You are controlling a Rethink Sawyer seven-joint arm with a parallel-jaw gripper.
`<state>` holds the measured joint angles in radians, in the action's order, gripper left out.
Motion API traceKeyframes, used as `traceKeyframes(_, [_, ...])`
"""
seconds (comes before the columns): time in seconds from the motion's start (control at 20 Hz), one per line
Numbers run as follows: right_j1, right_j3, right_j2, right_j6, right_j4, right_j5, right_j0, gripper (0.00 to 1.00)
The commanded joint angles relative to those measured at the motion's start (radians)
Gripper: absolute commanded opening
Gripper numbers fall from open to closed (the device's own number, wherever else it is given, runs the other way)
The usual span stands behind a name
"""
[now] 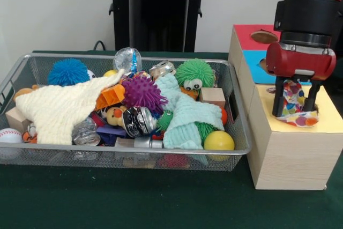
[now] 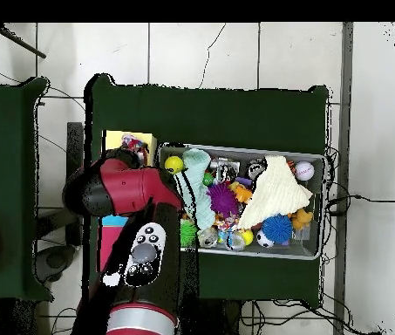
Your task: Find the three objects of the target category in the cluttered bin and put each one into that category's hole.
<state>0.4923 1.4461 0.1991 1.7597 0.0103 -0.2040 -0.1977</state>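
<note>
The gripper [image 1: 296, 112] hung over the yellow-topped box [image 1: 292, 154], the nearest of the three wooden boxes standing just beside the wire mesh bin [image 1: 242, 132]. Its two black fingers [image 1: 278, 100] stood wide apart, astride a crinkled wrapper wad [image 1: 293, 103] printed with red, yellow and blue spots on white. The wad's lower edge touched the yellow top. Behind the yellow box sat the blue-topped box [image 1: 254, 68], and behind that the red-topped box [image 1: 247, 36] with a round hole in its lid.

Inside the bin lay a cream knitted cloth [image 1: 61, 108], a pale green cloth [image 1: 185, 119], a purple spiky ball [image 1: 142, 92], a blue spiky ball [image 1: 68, 72], a green furry toy with eyes [image 1: 194, 74], a yellow ball [image 1: 218, 141] and a crushed can [image 1: 138, 120].

From overhead, the red arm [image 2: 122, 192] covered most of the boxes, leaving the wrapper wad [image 2: 134, 142] showing on the yellow top.
</note>
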Motion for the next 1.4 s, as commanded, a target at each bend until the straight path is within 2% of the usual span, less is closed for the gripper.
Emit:
traceKeyframes(0.05, [-0.072, 0.08, -0.077, 0.055, -0.032, -0.182, 0.047, 1.0])
traceKeyframes(0.5, [-0.043, 0.092, -0.079, 0.056, -0.027, -0.212, 0.047, 1.0])
traceKeyframes(0.85, [-0.003, 0.095, -0.077, 0.064, -0.005, -0.302, 0.042, 1.0])
traceKeyframes(1.25, [0.087, 0.115, -0.078, 0.088, 0.019, -0.424, 0.028, 1.0])
traceKeyframes(1.4, [0.092, 0.11, -0.08, 0.097, 0.021, -0.443, 0.028, 1.0])
